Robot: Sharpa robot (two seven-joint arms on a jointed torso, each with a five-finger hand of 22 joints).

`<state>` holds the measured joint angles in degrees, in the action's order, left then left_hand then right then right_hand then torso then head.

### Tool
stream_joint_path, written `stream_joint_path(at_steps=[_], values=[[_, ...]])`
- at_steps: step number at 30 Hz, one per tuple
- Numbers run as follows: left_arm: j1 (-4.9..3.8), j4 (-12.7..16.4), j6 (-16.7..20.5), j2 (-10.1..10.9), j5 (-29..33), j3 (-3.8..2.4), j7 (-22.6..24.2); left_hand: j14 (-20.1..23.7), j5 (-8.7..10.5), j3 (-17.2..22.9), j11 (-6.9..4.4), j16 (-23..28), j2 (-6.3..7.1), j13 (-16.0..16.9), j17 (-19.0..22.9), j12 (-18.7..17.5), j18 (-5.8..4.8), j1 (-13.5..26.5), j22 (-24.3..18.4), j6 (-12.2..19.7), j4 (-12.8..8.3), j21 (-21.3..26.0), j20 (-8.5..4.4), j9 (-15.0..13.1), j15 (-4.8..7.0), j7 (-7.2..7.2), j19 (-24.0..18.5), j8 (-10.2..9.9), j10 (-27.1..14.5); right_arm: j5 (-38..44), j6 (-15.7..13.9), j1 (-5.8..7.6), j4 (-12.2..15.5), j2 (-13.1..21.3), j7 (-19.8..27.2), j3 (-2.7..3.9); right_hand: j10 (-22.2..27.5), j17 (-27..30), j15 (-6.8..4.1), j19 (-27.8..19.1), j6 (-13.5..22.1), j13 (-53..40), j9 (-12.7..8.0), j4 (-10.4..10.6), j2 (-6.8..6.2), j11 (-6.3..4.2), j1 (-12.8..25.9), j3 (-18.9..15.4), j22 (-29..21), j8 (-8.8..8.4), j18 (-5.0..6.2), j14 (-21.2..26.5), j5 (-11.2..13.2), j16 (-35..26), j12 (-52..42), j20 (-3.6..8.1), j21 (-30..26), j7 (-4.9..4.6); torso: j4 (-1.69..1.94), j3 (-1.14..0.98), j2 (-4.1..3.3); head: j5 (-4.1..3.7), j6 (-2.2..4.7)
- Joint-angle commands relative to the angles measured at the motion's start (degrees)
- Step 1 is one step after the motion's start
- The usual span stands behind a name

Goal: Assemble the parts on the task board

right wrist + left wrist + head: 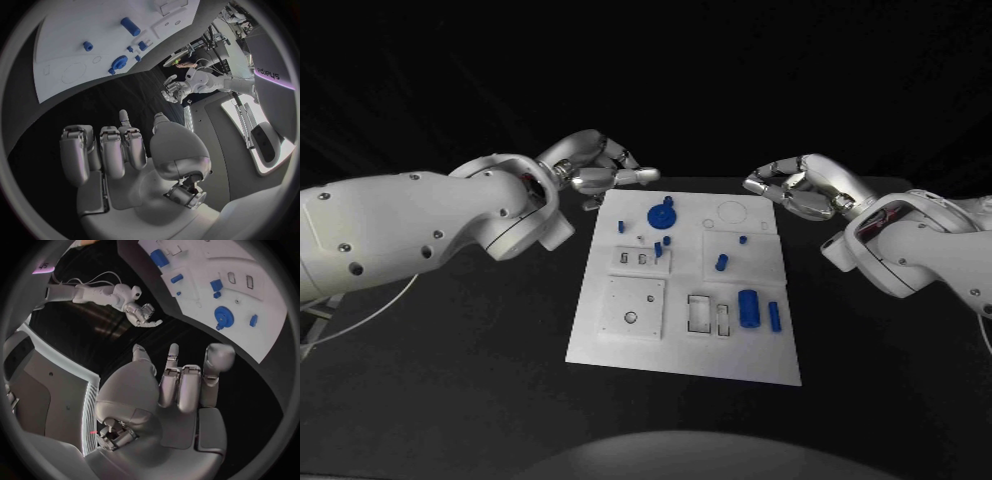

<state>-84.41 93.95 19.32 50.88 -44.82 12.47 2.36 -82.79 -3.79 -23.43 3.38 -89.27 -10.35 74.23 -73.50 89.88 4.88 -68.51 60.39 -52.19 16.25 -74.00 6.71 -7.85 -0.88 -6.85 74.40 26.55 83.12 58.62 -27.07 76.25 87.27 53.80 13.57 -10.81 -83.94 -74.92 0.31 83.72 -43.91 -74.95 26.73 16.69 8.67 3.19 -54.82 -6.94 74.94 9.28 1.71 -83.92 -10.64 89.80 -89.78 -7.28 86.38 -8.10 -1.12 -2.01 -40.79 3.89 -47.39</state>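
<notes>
The white task board (635, 345) lies in the middle of the black table. On it sit a blue gear (662, 214), several small blue pegs such as one at the centre (721, 263), a thick blue cylinder (749, 307) and a slim one (775, 317). My left hand (596, 165) hovers off the board's far left corner with its fingers loosely bent and nothing in them. My right hand (795, 185) hovers off the far right corner, also holding nothing. The left wrist view has the left hand's bare palm (175, 390), the gear (223, 316) and the right hand (140, 312).
The board also has a raised square plate (635, 307) and two rectangular slots (710, 314) in its near half. In the right wrist view the right hand's palm (119, 150) faces the board (69, 45), with the left hand (172, 90) beyond. Black table surrounds the board.
</notes>
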Motion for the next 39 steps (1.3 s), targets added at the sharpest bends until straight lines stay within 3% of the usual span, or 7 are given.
stream_joint_path(at_steps=[1,5,9,12,18,22,39], values=[[-1.25,-1.38,-15.52,-2.68,-17.12,-0.04,-20.31,-7.21,0.08,-1.3,-1.74,-0.73,-1.11,15.77,-16.5,0.12,-1.57,3.76,12.6,-5.59,0.15,-8.27,-1.11,-2.08,1.63,2.1,4.82,3.01,6.88,-0.69,4.51,0.03,-0.51,-0.38,-1.76,-0.14,-6.06,-15.08,0.47,2.67,-0.48,-15.05,-0.12,-0.01,0.29,0.36,-0.33,-0.5,13.57,0.21,-0.56,-6.08,-0.46,0.2,-0.22,0.1,0.22,0.0,-0.75,-0.33,0.03,0.29,-0.07],[-2.09,-3.69,-26.36,-6.68,-19.49,-0.07,-29.3,-7.21,-4.64,-2.13,-4.1,-0.73,-2.62,15.77,-16.5,0.12,-3.02,5.79,21.29,-11.21,0.34,-12.86,-2.97,-5.17,3.82,4.82,9.46,5.76,6.88,-0.68,6.24,0.01,-1.01,-0.94,-2.77,-0.28,-6.06,-15.08,0.47,2.71,-0.64,-15.05,-0.16,0.0,0.41,0.37,-0.46,-0.64,13.58,0.24,-0.57,-6.08,-0.66,0.2,-0.22,0.1,0.26,0.0,-1.0,-0.45,-0.02,0.39,-0.09],[-2.45,-6.74,-37.23,-11.11,-16.59,-0.1,-38.49,-7.21,-2.16,-2.67,-4.57,-0.73,-3.58,15.77,-16.5,0.12,-2.95,7.9,21.31,-11.4,0.38,-13.03,-3.66,-6.09,4.29,4.85,8.88,4.31,6.88,-0.67,7.24,-0.05,-1.32,-1.31,-3.27,-0.36,-6.06,-15.08,0.46,2.68,-1.0,-15.05,-0.44,-0.02,0.78,0.34,-1.2,-1.27,13.57,0.2,-0.56,-6.08,-2.07,0.2,-0.22,0.09,0.26,0.02,-1.36,-0.46,-0.14,0.79,-0.11],[-2.54,-9.22,-40.37,-13.99,-14.78,-0.11,-41.42,-7.21,-1.9,-2.26,-4.41,-0.73,-3.98,15.77,-16.5,0.12,-2.92,7.97,21.25,-10.89,0.3,-13.01,-3.66,-6.26,4.22,4.57,8.61,2.84,6.88,-0.67,7.72,-0.08,-1.3,-1.31,-3.52,-0.4,-6.06,-15.08,0.46,2.7,-1.11,-15.05,-0.56,-0.01,0.92,0.34,-1.49,-1.57,13.58,0.15,-0.57,-6.08,-2.69,0.2,-0.22,0.1,0.29,0.05,-1.33,-0.44,-0.17,0.92,-0.02],[-2.6,-13.32,-42.0,-17.94,-13.74,-0.25,-43.95,-7.21,-2.67,-2.06,-4.31,-0.73,-3.87,15.77,-16.5,0.12,-3.06,7.77,21.98,-10.71,0.25,-13.29,-3.64,-6.43,4.15,4.41,9.12,1.83,6.88,-0.66,8.51,-0.1,-1.31,-1.57,-4.01,-0.44,-6.06,-15.08,0.46,2.71,-1.13,-15.05,-0.59,-0.01,0.92,0.34,-1.55,-1.64,13.58,0.14,-0.57,-6.08,-2.82,0.2,-0.22,0.1,0.3,0.05,-1.55,-0.35,-0.1,1.52,-0.27],[-2.61,-15.74,-43.43,-19.89,-13.58,-0.32,-44.95,-7.21,-3.54,-1.91,-4.27,-0.73,-3.87,15.77,-16.5,0.12,-3.05,7.73,22.0,-10.9,0.25,-13.3,-3.6,-6.67,4.13,4.39,9.08,1.31,6.88,-0.65,9.18,-0.11,-1.36,-1.72,-4.54,-0.45,-6.06,-15.08,0.45,2.67,-1.12,-15.05,-0.61,-0.01,0.93,0.34,-1.57,-1.68,13.56,0.13,-0.56,-6.08,-2.87,0.2,-0.22,0.1,0.26,0.05,-1.3,-0.38,0.06,1.45,-0.43],[-2.33,-20.3,-41.21,-23.71,-10.37,-0.26,-43.4,-7.21,-9.81,0.32,-3.49,-0.73,-3.58,15.77,-16.5,0.12,-2.84,4.15,21.48,-10.08,-0.12,-12.89,-2.88,-8.33,3.42,3.54,8.16,-3.59,6.88,-0.64,10.49,-0.25,-2.13,-2.66,-5.51,-0.5,-6.06,-15.08,0.46,2.29,-0.85,-15.05,-0.86,0.02,1.15,0.35,-1.76,-2.14,13.41,-0.16,-0.44,-6.08,-3.55,0.2,-0.22,0.1,-0.08,0.03,-1.58,-0.16,0.13,1.97,-0.33]])
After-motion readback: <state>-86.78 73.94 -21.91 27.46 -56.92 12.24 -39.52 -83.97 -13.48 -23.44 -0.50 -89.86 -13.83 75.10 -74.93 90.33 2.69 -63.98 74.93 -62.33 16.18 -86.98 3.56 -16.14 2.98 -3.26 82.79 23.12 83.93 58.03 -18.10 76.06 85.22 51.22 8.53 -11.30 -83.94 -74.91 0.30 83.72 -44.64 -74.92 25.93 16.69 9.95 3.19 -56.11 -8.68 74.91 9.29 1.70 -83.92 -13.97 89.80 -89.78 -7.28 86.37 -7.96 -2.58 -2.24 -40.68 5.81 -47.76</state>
